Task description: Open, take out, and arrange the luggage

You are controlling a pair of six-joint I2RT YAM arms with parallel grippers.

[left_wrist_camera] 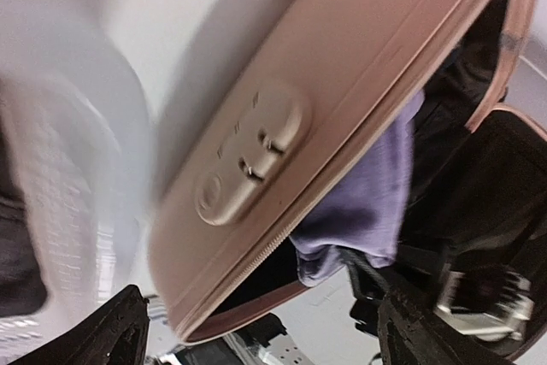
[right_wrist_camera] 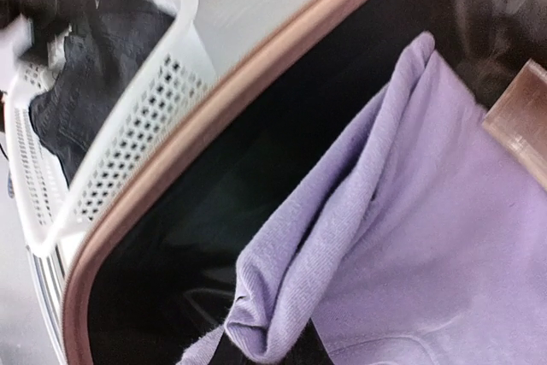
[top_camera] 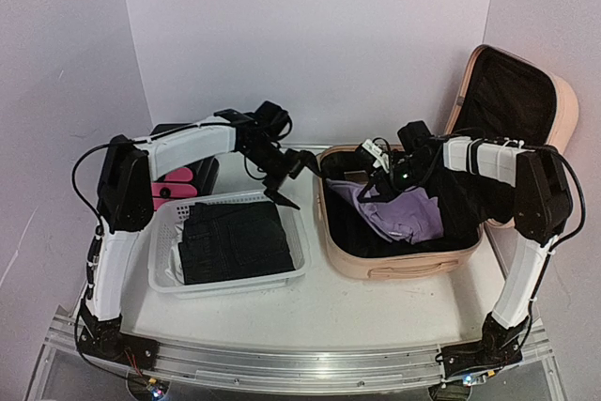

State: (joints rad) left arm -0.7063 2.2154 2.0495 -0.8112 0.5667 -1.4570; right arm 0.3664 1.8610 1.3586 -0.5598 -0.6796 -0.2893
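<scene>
Both only partly seen. Clamped right gripper (right_wrist_camera: pixel 267 353) on purple garment (right_wrist_camera: pixel 410 237) in luggage (top_camera: pixel 404 265), tips cropped; spread left gripper (left_wrist_camera: pixel 272 335) wide.

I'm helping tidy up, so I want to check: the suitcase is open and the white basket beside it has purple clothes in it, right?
Not quite. The suitcase is open and the basket sits beside it, but the basket holds black clothes. The purple cloth is in the suitcase. The top view shows this.

Left claw (top_camera: pixel 289 180) spread wide, right claw (top_camera: pixel 368 187) pinched
</scene>
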